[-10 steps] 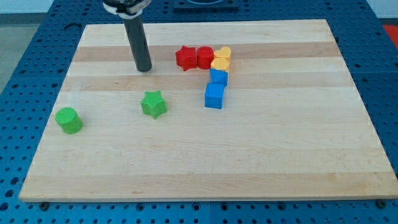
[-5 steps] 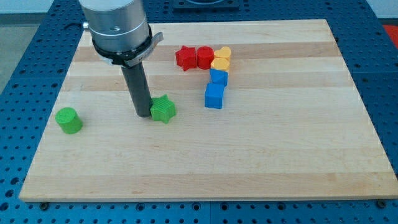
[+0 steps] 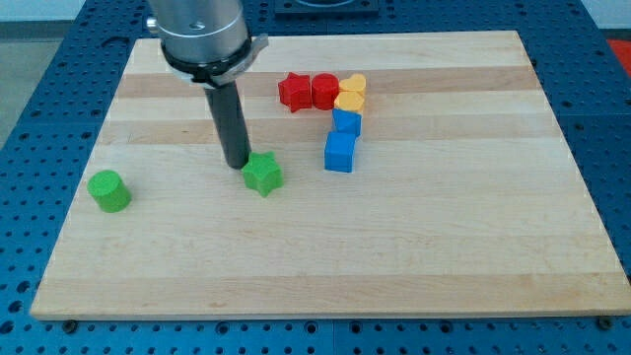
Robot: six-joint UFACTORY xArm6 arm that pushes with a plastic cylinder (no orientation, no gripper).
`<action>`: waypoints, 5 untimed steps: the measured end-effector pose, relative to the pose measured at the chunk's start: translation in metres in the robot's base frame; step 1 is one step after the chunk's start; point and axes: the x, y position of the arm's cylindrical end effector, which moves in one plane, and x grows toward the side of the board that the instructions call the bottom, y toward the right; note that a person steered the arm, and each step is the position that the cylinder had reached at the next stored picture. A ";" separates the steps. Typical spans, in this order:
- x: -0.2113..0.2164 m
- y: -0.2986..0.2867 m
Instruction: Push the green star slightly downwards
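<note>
The green star (image 3: 263,175) lies on the wooden board (image 3: 394,247), left of the board's middle. My tip (image 3: 237,163) stands just above and to the left of the star, touching or almost touching its upper left edge. The dark rod rises from there to the arm's grey body at the view's top.
A green cylinder (image 3: 108,190) sits near the board's left edge. Right of the star is a cluster: two red blocks (image 3: 308,91), two yellow blocks (image 3: 351,94) and two blue blocks (image 3: 341,143) stacked in a column downwards.
My tip came down from the view's top to the star's left side, then moved up and right to the star's upper left. The star shifted right and slightly down.
</note>
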 end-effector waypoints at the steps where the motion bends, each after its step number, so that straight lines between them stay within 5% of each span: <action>1: 0.014 0.031; 3: 0.045 0.077; 5: 0.058 0.026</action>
